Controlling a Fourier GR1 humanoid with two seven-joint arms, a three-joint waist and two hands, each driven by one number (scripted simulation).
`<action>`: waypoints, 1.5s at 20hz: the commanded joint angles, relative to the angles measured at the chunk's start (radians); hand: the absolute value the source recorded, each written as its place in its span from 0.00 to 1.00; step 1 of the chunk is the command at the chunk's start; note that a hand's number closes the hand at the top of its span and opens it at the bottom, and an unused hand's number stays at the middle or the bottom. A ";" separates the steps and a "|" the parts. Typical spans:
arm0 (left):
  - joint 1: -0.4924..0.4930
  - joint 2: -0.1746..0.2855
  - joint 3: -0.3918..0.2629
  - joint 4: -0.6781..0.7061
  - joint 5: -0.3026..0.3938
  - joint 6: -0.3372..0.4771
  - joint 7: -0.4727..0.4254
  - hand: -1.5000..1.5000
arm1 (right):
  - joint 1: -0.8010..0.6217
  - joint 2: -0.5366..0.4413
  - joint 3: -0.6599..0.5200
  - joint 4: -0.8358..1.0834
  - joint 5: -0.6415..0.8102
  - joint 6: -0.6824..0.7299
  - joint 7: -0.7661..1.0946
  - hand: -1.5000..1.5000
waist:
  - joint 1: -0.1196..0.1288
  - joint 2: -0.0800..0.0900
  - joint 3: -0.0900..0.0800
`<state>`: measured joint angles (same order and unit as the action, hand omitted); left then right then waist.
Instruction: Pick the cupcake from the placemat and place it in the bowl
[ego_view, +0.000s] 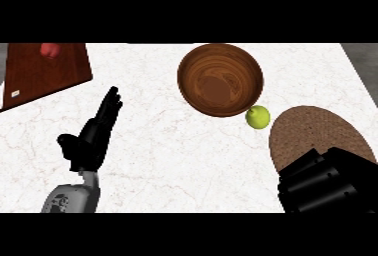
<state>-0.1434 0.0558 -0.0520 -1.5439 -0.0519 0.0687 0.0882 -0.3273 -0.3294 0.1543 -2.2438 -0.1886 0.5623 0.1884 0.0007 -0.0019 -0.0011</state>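
Big white counter (184, 150) first. The wood bowl (196, 65) sits far, a bit right of the middle. The brown round placemat (317, 130) is at the right, nearer to me. My right hand (328, 182) covers the near part of it. I can't see the cupcake, so I think it's under that hand, but I can't tell if the hand has it or not. My left hand (92, 137) rests open at the left, all straight. A small green fruit (258, 117) sits right by the bowl's near rim, btwn bowl & mat.

What could go wrong: going to the bowl I might bump that fruit & roll it away. Or I lift w/ no cupcake, b/c I'm working blind.
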 joint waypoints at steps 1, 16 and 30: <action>0.043 0.020 0.009 -0.021 0.012 -0.029 -0.019 0.50 | -0.179 0.003 -0.067 0.033 -0.105 -0.059 0.183 1.00 | 0.006 0.001 0.000; 0.001 -0.022 -0.022 0.005 -0.028 0.001 -0.012 0.50 | -0.569 0.043 0.047 0.559 0.444 -0.151 0.043 1.00 | 0.031 0.010 0.000; -0.029 0.017 0.023 0.012 0.000 -0.038 -0.003 0.50 | -0.698 0.107 0.016 1.307 0.739 -0.428 -0.481 1.00 | 0.027 0.010 0.001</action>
<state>-0.1817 0.0568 -0.0366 -1.5344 -0.0559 0.0496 0.1044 -0.9585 -0.2351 0.1970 -1.1387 0.5005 0.1883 -0.1859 0.0255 0.0081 -0.0002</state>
